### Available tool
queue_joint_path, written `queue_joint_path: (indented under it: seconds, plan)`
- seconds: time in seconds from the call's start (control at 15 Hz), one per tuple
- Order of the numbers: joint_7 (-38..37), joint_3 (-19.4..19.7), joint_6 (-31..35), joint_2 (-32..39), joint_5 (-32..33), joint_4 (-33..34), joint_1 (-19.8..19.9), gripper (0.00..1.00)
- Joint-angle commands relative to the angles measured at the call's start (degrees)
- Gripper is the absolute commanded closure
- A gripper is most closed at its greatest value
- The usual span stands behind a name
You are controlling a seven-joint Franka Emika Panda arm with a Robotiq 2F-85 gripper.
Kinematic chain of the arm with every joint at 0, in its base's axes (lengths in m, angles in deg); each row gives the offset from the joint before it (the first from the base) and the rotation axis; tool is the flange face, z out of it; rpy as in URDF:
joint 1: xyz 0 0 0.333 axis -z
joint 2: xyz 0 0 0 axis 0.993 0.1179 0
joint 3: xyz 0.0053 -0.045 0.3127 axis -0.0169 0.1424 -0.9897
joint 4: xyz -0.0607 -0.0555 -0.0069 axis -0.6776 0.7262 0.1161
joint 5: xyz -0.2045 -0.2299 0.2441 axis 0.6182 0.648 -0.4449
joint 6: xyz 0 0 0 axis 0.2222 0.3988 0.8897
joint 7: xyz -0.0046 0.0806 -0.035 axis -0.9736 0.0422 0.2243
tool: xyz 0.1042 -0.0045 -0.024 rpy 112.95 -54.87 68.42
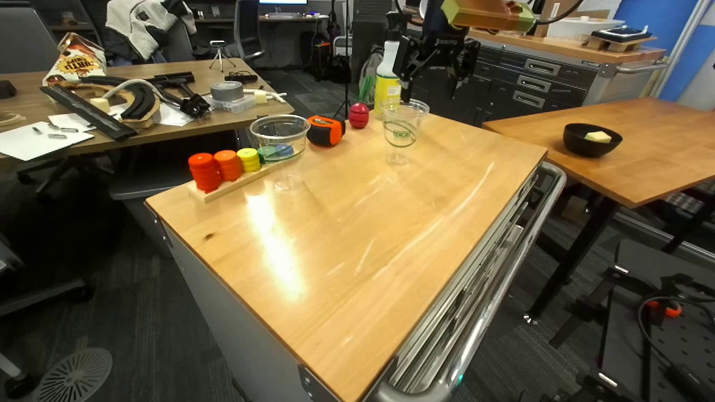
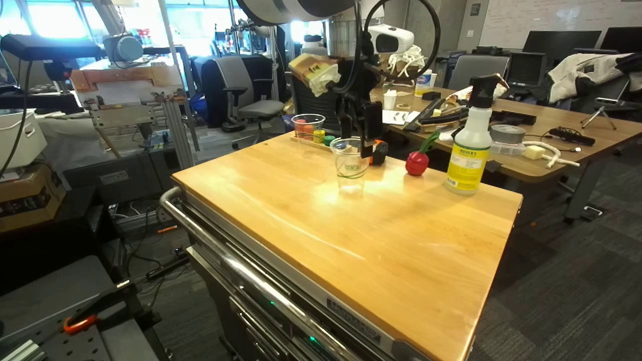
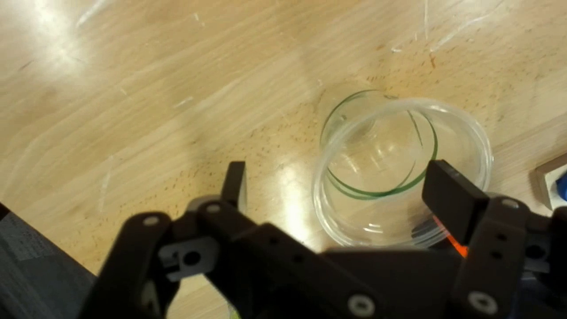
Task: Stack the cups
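A green line circles the clear cup (image 1: 402,133); the pincer (image 3: 337,182) is black.

a clear, colourless cup (image 1: 403,133) with thin green lines and a green printed mark stands upright, wider rim up, just right of centre and above the middle in both exterior views, right of centre in the wrist view. whether another nests inside cannot be told.

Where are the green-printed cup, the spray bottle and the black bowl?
Green-printed cup (image 1: 402,134): an exterior view, on the printed side wall.
Spray bottle (image 2: 467,156): an exterior view, on the label.
Black bowl (image 1: 590,151): an exterior view, on the outer wall.
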Motion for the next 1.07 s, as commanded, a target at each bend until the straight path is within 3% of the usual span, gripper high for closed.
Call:
queue_joint_path:
  seconds: [0.0,0.07,0.13,0.73,0.8,1.0]
  plan:
    - [1.3,0.3,-0.1,0.1,0.5,-0.9,-0.3,0.01]
    - [1.4,0.3,0.1,0.4,0.4,-1.1,-0.3,0.17]
    - [1.1,0.4,0.5,1.0,0.2,-0.8,-0.2,0.26]
    - [-1.0,0.8,2.7,2.7,0.0,0.8,-0.6,0.92]
    - [-0.5,0.5,2.6,2.3,-1.0,0.9,-0.4,0.99]
    - [0.4,0.0,2.8,1.4,-2.9,1.1,-0.2,0.99]
